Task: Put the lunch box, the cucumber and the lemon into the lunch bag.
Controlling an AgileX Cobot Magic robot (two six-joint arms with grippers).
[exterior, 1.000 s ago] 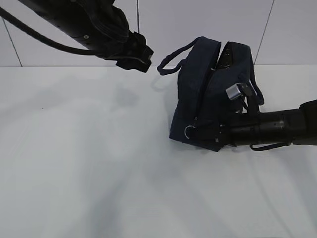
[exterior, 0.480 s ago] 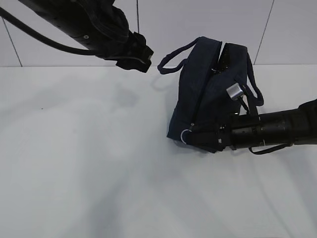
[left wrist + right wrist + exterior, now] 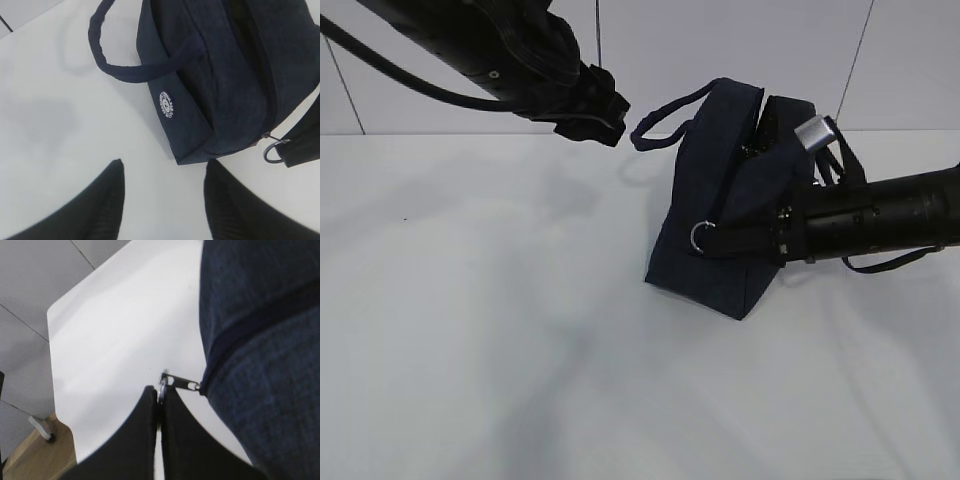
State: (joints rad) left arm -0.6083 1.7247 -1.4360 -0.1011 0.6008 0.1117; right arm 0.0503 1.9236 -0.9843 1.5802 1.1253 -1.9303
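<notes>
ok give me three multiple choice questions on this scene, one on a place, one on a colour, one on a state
1. Where is the ring pull?
A. at the bag's lower front corner
B. on a loop handle
C. flat on the table

2. What colour is the lunch bag?
A. red
B. dark navy
C. yellow

3. How are the right gripper fingers?
A. wide apart
B. closed on a handle
C. pinched on the ring pull

Answers: 1 A, the ring hangs at the zip's low end by the front corner. 2 B, the fabric is navy in every view. 3 C, the right wrist view shows the fingers meeting on the ring.
</notes>
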